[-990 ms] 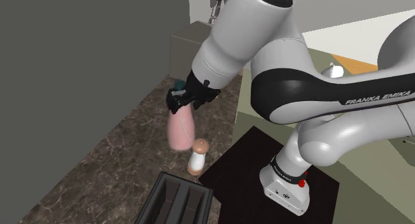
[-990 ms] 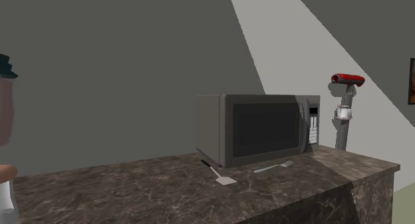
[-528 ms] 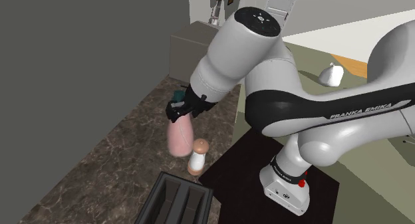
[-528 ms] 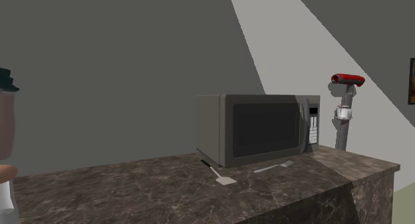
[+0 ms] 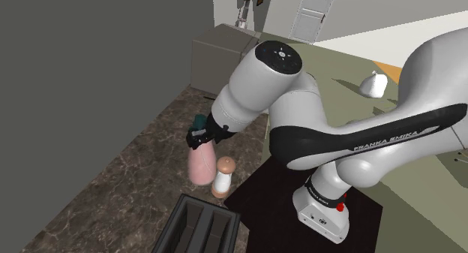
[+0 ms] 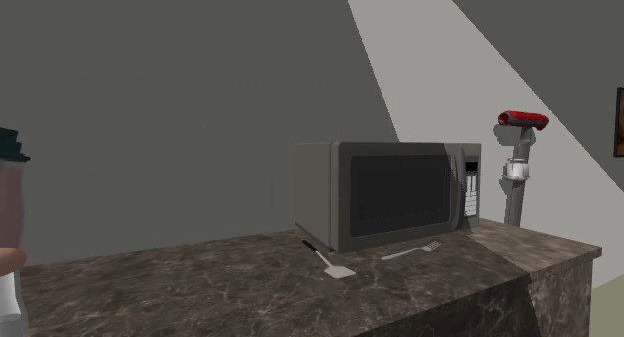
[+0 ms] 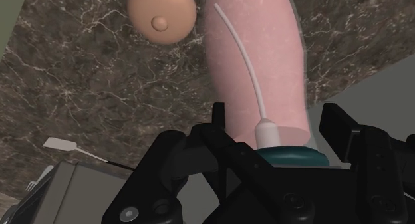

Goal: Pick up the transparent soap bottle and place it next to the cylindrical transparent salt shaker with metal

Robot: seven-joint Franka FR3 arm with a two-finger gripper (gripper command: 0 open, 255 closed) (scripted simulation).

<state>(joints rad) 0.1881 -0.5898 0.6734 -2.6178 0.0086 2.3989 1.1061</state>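
Observation:
In the shoulder view my gripper (image 5: 198, 133) is shut on the neck of the soap bottle (image 5: 200, 166), a see-through pink bottle with a teal collar. The bottle hangs upright, low over the dark marble counter (image 5: 127, 184), close beside the salt shaker (image 5: 223, 179). The shaker is pale with a rounded tan cap. In the wrist view the black fingers (image 7: 337, 125) clasp the bottle (image 7: 259, 63) just below its teal collar, and the shaker's cap (image 7: 161, 16) sits right next to the bottle's far end. The bottle's teal cap (image 6: 10, 143) shows at the second exterior view's left edge.
A black toaster (image 5: 201, 227) stands on the counter just in front of the shaker. A grey microwave (image 6: 385, 193) sits farther along, with a spatula (image 6: 330, 262) and a fork (image 6: 410, 252) before it. The black stand (image 5: 277, 185) borders the counter.
The gripper has come down with the bottle, which now hangs lower and closer to the shaker. The arm's upper links have swung down and toward the shoulder view's left.

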